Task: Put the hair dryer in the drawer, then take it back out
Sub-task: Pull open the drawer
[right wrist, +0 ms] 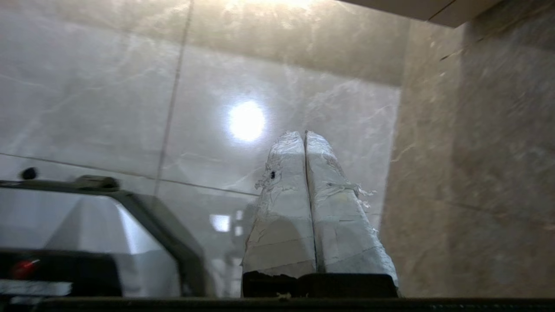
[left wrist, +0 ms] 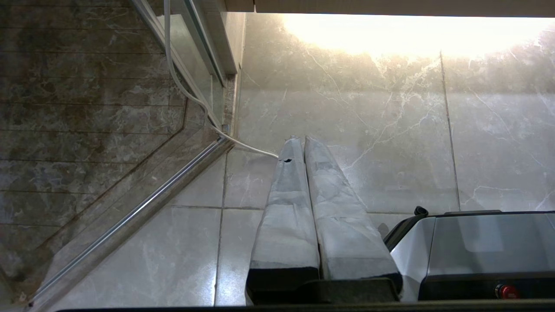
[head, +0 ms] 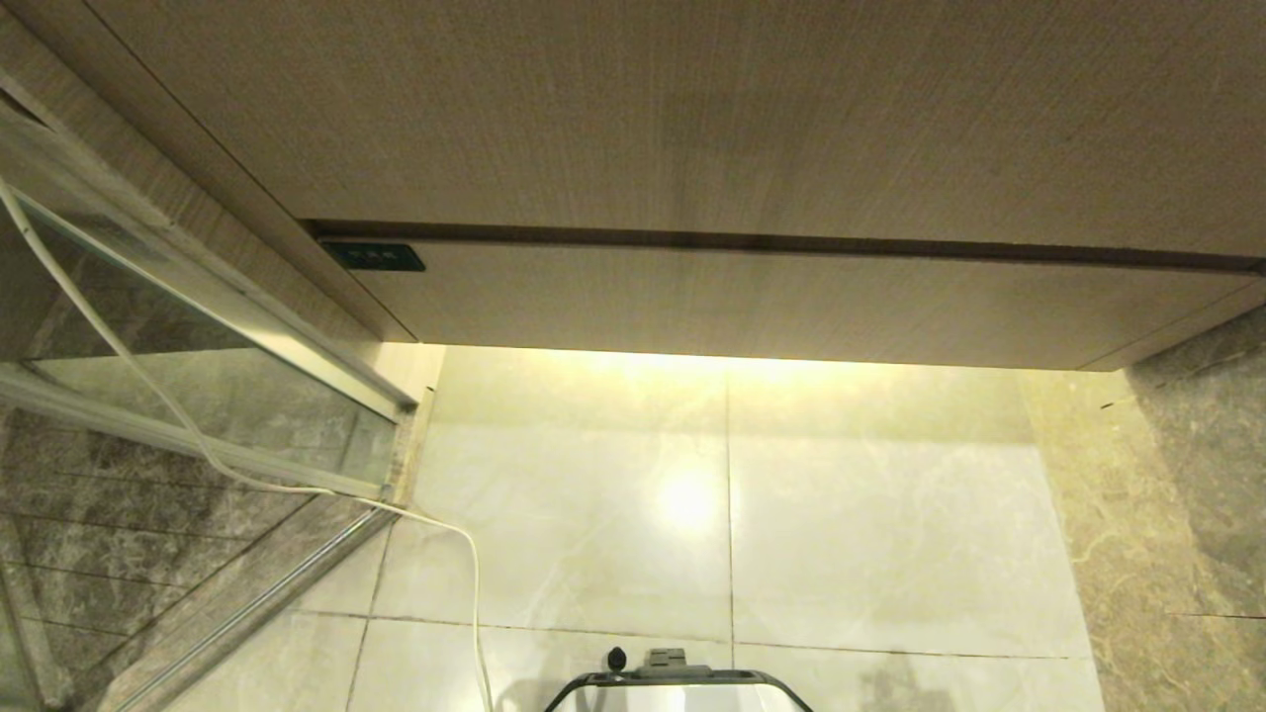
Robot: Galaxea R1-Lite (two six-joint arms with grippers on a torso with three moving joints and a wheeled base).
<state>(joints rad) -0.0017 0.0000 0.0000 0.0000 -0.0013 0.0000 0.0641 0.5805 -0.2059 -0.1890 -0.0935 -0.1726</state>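
Two grippers, left gripper (left wrist: 302, 139) and right gripper (right wrist: 303, 134), both pressed closed and empty; one drawer (head: 752, 302) closed.

We see a silver base (left wrist: 485, 242) with dark trim and a red button (left wrist: 501, 291), and grey-taped tapering fingers (right wrist: 282, 208) on black mounts.

The drawer (head: 732, 297) sits flush beneath the taller panel (head: 643, 109), open tiled floor (head: 841, 514) lies below it, bounded by a glass door (head: 198, 336), trailing white cable (head: 465, 554) and marble wall (head: 1197, 475).
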